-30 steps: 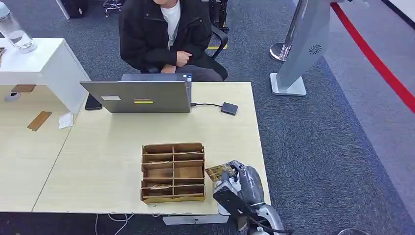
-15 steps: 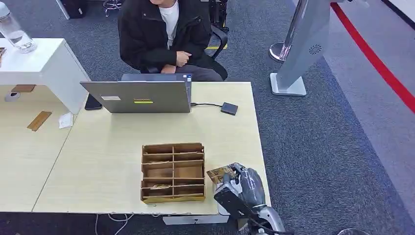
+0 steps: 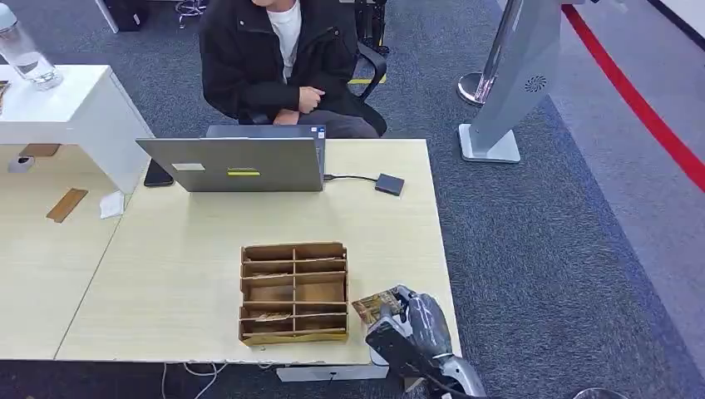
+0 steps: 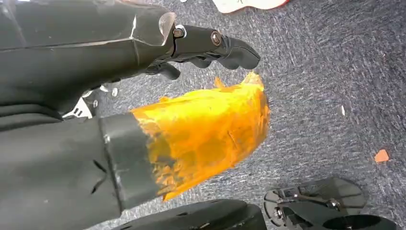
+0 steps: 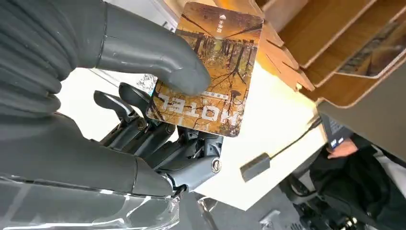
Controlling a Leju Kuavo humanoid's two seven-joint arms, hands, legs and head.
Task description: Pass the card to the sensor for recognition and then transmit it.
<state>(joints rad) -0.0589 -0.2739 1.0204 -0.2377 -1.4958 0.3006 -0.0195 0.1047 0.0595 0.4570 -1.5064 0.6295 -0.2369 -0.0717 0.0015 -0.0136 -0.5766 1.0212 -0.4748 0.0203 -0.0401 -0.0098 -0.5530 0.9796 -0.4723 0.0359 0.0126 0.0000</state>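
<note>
Pinching a hotel key card (image 5: 208, 72) between thumb and fingers (image 5: 143, 129), the right hand (image 3: 413, 320) holds it above the surface's (image 3: 183, 274) front right corner, just beside the wooden card organizer (image 3: 294, 293). A small black card reader (image 3: 389, 184) lies near the far right edge, cabled to a laptop (image 3: 237, 164). The left hand (image 4: 143, 96) hangs over carpet, fingers curled, holding nothing.
</note>
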